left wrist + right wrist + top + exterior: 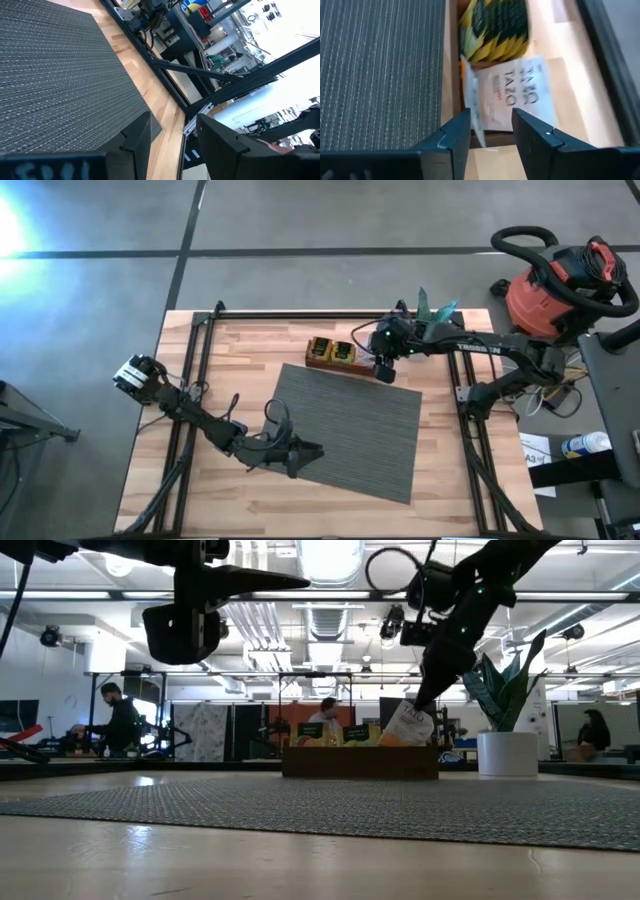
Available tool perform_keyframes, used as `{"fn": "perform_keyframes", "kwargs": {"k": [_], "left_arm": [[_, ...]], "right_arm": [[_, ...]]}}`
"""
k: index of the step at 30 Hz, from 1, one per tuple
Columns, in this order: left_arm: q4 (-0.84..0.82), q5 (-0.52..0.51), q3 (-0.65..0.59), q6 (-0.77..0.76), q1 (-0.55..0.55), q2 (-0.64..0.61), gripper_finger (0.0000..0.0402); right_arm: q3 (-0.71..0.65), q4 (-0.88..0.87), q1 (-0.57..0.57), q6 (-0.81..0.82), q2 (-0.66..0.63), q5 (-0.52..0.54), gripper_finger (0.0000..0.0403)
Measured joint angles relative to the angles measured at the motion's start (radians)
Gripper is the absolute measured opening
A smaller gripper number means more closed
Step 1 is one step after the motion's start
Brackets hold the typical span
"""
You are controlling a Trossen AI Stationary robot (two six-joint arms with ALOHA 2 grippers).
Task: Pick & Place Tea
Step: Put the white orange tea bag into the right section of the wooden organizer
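A dark brown wooden tray [333, 354] stands at the far edge of the grey ribbed mat [350, 430]. In it stand green and yellow tea sachets [492, 30]. At its right end a white sachet [520, 95] leans tilted and reaches above the others [408, 725]. A second white sachet [472, 110] shows edge-on beside it. My right gripper [491, 135] slants down over these white sachets, open [422, 700]. My left gripper [312, 450] hovers open and level over the mat's near left part, nothing between its fingers [172, 135]. My right gripper comes slanting from above at the upper edge of the tilted white sachet [414, 705]. Its fingers stand apart. Whether a fingertip touches the sachet I cannot tell.
A plant in a white pot [505, 750] stands at the table's far right, close behind the right gripper. Black frame rails [200, 370] run along the table's left and right sides. A red vacuum [555, 290] sits beyond the right edge. People stand in the room behind.
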Motion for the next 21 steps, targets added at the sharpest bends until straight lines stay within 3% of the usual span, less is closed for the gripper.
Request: {"fn": "perform_keyframes", "kwargs": {"k": [12,21], "left_arm": [[-0.015,0.0,-0.002,0.0,0.007,0.0,0.0151],[-0.039,0.0,-0.002,-0.001,0.011,0.0,0.0151]], "right_arm": [[0.01,-0.052,0.005,-0.021,0.022,-0.006,0.0136],[0.008,-0.051,0.005,-0.023,0.037,-0.03,0.0086]]}}
